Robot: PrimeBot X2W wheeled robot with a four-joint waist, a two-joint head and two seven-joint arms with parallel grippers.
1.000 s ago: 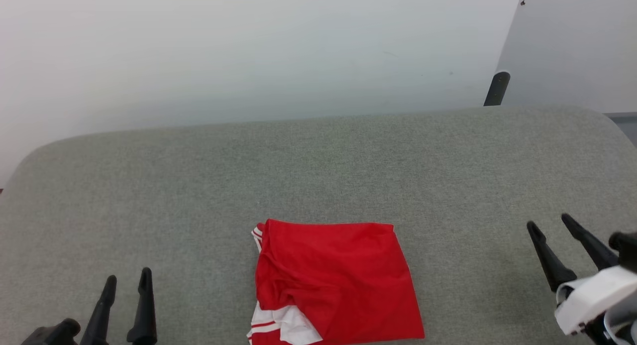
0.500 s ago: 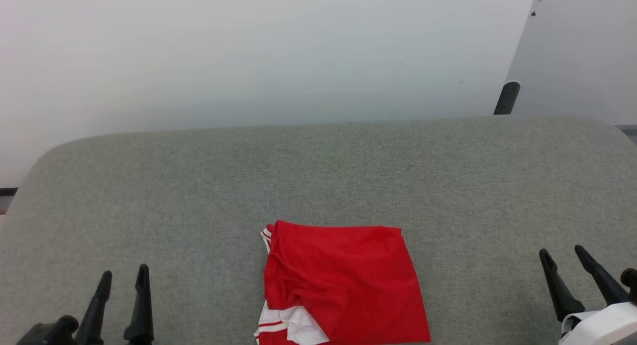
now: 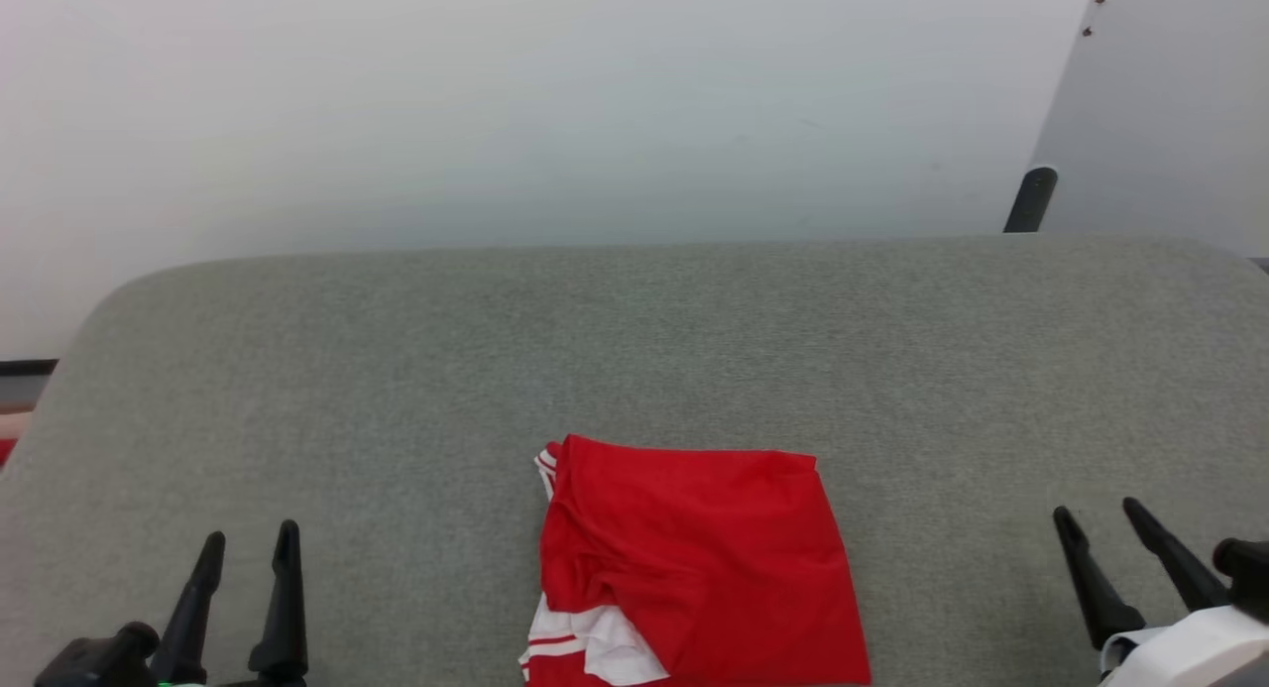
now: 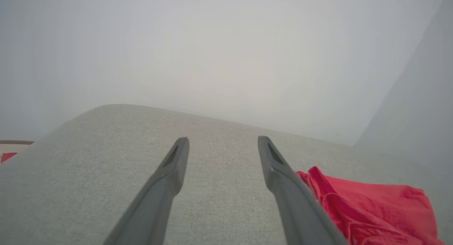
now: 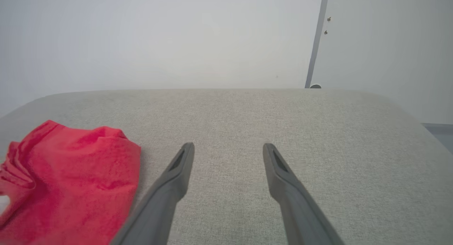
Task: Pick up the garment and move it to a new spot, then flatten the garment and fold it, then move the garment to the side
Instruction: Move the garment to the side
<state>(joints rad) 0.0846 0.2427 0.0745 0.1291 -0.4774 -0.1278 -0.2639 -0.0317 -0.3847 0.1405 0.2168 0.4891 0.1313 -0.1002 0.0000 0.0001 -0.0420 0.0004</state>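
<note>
The garment lies folded on the grey fabric table near its front edge, red side up, with a white striped sleeve showing at its lower left. It also shows at the lower right of the left wrist view as the garment and at the lower left of the right wrist view as the garment. My left gripper stands open at the lower left, well apart from the cloth, and appears as the left gripper over bare fabric. My right gripper is open at the lower right, seen as the right gripper with nothing between its fingers.
A pale wall rises behind the table. A dark rod stands by a grey panel at the back right. Rounded table corners lie at the far left and far right.
The camera has shifted, sliding the scene rightward and down. My right gripper has dropped lower in the head view. The garment and the left gripper keep their places on the table.
</note>
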